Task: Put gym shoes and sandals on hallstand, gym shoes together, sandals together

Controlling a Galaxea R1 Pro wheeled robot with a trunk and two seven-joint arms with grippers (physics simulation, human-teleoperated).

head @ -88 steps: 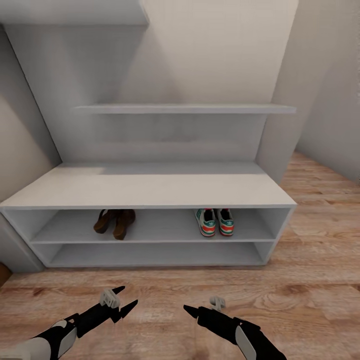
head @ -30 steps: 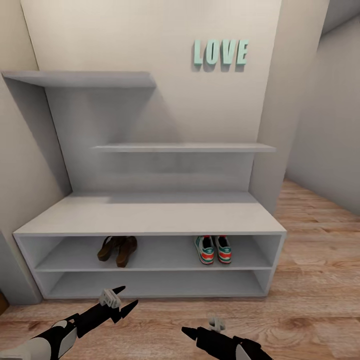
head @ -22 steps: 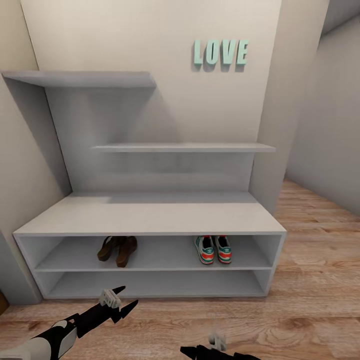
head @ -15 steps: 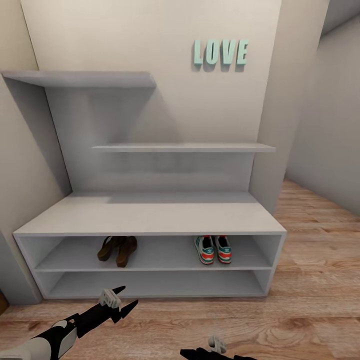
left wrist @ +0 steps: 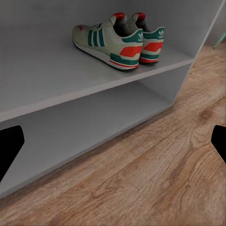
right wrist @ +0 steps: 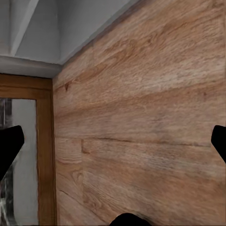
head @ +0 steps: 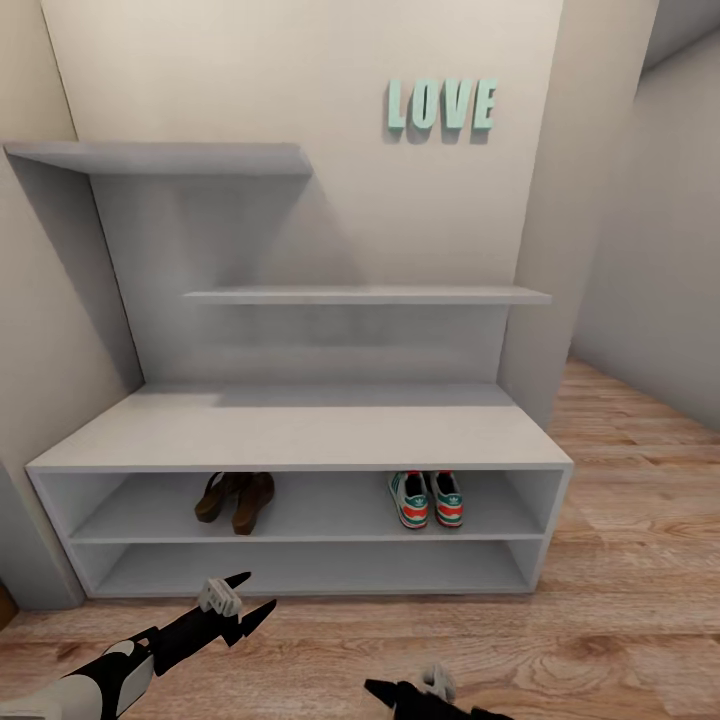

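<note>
The two gym shoes (head: 427, 498) stand side by side, heels outward, at the right of the hallstand's (head: 300, 430) upper bay. The two sandals (head: 235, 499) sit together at the left of the same bay. The gym shoes (left wrist: 117, 42) also appear in the left wrist view, on the shelf board. My left gripper (head: 257, 592) hovers open and empty over the corridor floor (head: 620, 600) in front of the lower bay. My right gripper (head: 400, 695) is low at the head view's bottom edge. Its fingertips (right wrist: 10, 143) stand wide apart, open, over bare planks.
Two stepped wall shelves (head: 365, 296) hang above the bench, with teal LOVE letters (head: 441, 104) on the wall. A wall corner (head: 545, 250) borders the rack on the right. The right wrist view shows a wooden door frame (right wrist: 44, 155). Floor continues to the right.
The head camera has pulled back and tilted up since the oldest frame. Earlier my right arm sank toward the picture's bottom edge. The left arm and the shoes stayed put.
</note>
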